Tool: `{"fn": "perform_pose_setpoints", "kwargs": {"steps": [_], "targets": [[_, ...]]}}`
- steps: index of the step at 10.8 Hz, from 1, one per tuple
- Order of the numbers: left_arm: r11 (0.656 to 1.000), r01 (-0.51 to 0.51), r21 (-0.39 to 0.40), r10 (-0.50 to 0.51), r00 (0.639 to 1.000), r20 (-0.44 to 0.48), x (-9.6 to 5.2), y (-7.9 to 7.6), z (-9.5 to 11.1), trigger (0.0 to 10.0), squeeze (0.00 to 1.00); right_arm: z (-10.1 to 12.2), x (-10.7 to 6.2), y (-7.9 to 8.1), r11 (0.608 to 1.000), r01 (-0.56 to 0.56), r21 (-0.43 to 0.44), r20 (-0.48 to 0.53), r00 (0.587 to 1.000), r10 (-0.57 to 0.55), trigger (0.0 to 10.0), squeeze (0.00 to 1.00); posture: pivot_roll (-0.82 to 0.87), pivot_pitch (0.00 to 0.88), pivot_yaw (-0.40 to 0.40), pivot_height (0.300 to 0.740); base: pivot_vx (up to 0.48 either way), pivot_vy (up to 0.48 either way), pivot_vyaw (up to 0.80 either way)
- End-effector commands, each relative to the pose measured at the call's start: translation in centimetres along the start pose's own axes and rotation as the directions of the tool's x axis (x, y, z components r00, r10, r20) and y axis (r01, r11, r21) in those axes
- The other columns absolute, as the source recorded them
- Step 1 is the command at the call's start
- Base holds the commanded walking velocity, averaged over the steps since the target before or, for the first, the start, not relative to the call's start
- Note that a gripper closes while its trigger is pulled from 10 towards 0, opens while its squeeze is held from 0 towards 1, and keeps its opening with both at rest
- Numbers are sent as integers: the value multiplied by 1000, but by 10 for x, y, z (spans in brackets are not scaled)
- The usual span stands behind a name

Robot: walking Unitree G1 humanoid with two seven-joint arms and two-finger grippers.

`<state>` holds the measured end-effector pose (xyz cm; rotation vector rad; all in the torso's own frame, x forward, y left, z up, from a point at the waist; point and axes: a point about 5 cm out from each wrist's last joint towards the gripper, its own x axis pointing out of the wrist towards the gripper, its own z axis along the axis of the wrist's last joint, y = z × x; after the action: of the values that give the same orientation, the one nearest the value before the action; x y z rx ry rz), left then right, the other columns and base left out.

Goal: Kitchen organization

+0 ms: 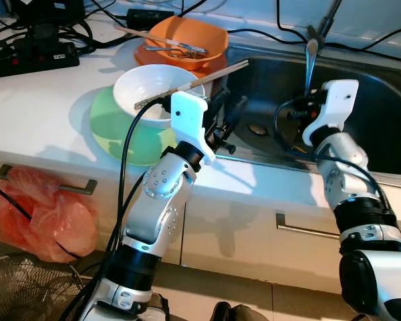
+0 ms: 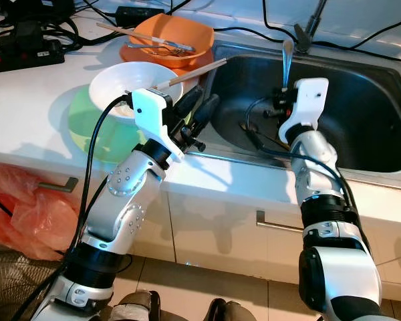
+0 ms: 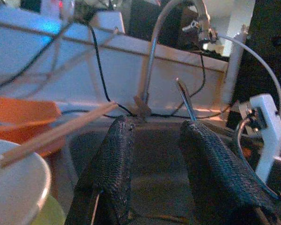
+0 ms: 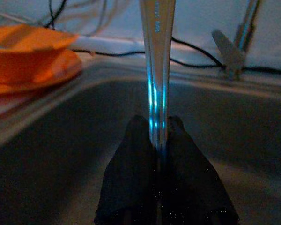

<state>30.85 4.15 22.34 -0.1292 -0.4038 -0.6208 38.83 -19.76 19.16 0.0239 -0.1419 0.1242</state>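
My right gripper (image 1: pixel 307 95) hovers over the steel sink (image 1: pixel 387 114) and is shut on a metal utensil (image 1: pixel 310 63), which it holds upright. In the right wrist view the black fingers (image 4: pixel 131 154) pinch the shiny handle (image 4: pixel 157 56). My left gripper (image 1: pixel 224 112) is open at the sink's left rim, with nothing between its fingers (image 3: pixel 107 173). Just left of it a white bowl (image 1: pixel 147 93) with chopsticks (image 1: pixel 194 83) across it sits on a green plate (image 1: pixel 117 130). Behind stands an orange bowl (image 1: pixel 194 33) holding cutlery (image 1: pixel 177 47).
A faucet (image 1: pixel 326 20) rises behind the sink. A power strip (image 1: pixel 27 53) and cables lie at the counter's back left. A red plastic bag (image 1: pixel 40 214) hangs by a drawer handle (image 1: pixel 73 188) below the counter. A wire basket (image 1: pixel 23 291) stands on the floor.
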Motion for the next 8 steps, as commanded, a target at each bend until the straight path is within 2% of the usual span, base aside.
{"fn": "perform_pose_setpoints", "kwargs": {"steps": [1, 3, 6, 8], "targets": [[999, -14, 45, 12, 1000, 25, -2, -2, -2, 10000, 0, 3, 3, 0, 1000, 18, -8, 16, 1000, -18, 10000, 0, 198, 134, -79, 740, 0, 0, 0], [997, -52, 61, 51, 999, 7, 0, 1, -2, 10000, 0, -2, 3, 3, 1000, 21, -8, 2, 1000, -21, 10000, 0, 199, 141, -80, 740, 0, 0, 0], [988, -111, 106, 117, 992, -55, -1, 12, -25, 10000, 0, -16, 2, 12, 999, 32, 8, -26, 999, -32, 10000, 0, 197, 150, -81, 740, 0, 0, 0], [982, -107, 153, 119, 991, -67, -3, 14, -31, 10000, 0, -15, 2, 12, 999, 34, 11, -6, 999, -34, 10000, 0, 197, 154, -81, 740, 0, 0, 0]]}}
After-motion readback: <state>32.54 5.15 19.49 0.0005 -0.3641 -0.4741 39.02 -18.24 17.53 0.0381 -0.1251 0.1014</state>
